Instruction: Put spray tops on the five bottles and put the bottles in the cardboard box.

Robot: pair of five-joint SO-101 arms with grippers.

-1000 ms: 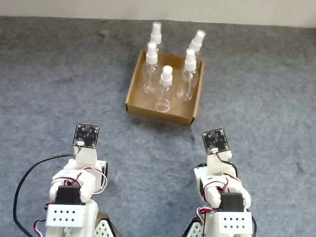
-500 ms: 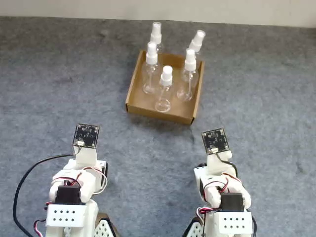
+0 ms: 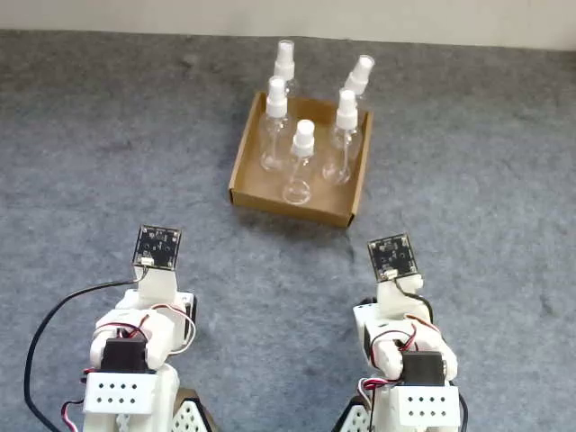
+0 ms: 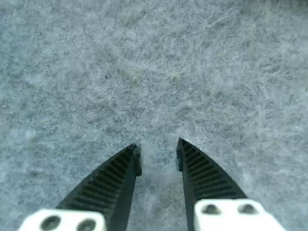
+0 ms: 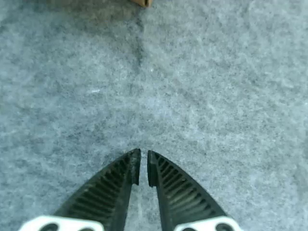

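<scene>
The cardboard box [image 3: 247, 171] sits at the middle far side of the grey carpet. Three clear bottles with white spray tops stand inside it: one on the left [image 3: 274, 130], one on the right [image 3: 343, 139] and one in front [image 3: 300, 162]. Two more capped bottles [image 3: 285, 61] [image 3: 360, 74] stand at its far edge; I cannot tell if they are inside or just behind. Both arms are folded back near the front. My left gripper [image 4: 158, 154] hangs over bare carpet, fingers a little apart, holding nothing. My right gripper [image 5: 143, 166] is shut and holds nothing, its tips nearly touching.
Grey carpet [image 3: 468, 162] spreads on all sides of the box. The left arm [image 3: 153, 297] and right arm [image 3: 396, 301] sit near the front edge, well short of the box. A corner of the box [image 5: 142, 2] shows beyond the right gripper.
</scene>
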